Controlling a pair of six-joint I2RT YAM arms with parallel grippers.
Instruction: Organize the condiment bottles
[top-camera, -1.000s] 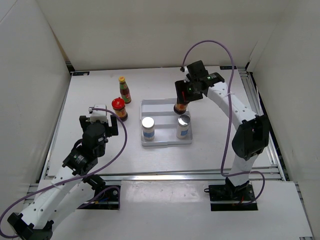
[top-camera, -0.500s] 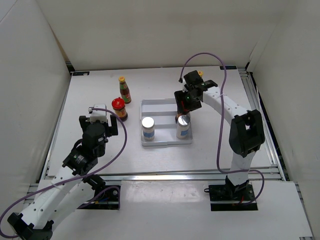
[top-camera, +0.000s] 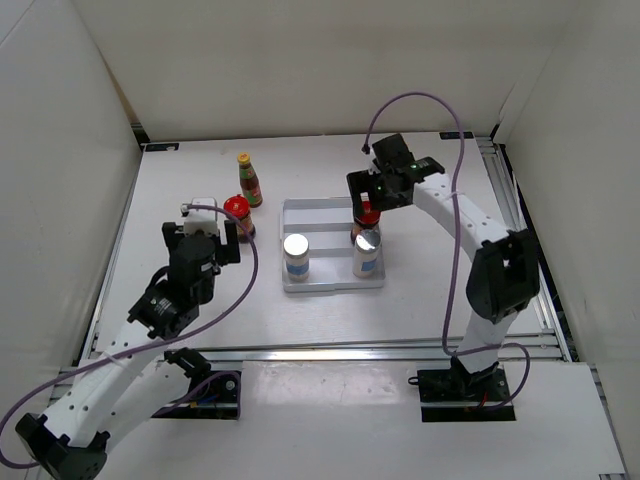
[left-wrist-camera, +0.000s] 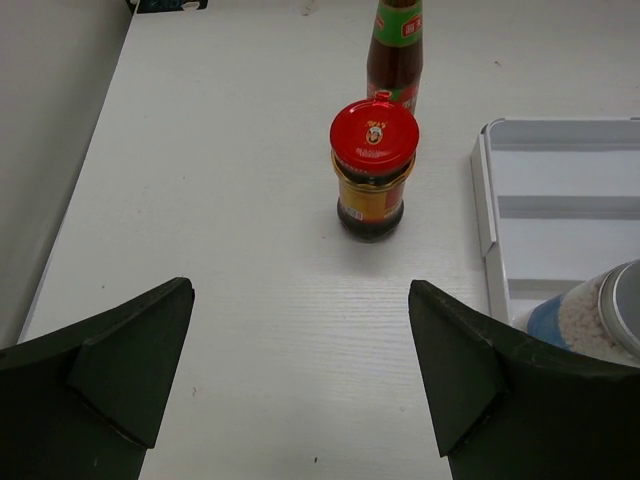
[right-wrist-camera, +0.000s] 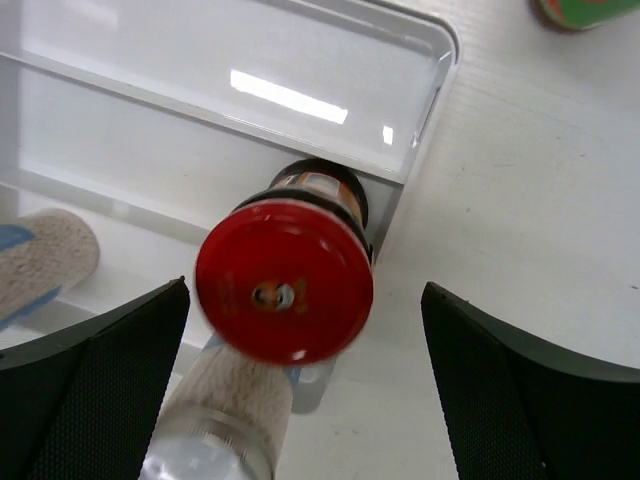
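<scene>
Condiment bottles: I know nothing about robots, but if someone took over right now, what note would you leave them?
Left gripper: open, empty, facing the table jar (red lid), slim bottle behind it.
Right gripper: open, straddling the tray jar at its red lid, not touching.
Done: tray jar and two white shakers stand in the tray.
Left: table jar and two slim bottles, all outside the tray. Only one slim bottle shows from above.
</scene>
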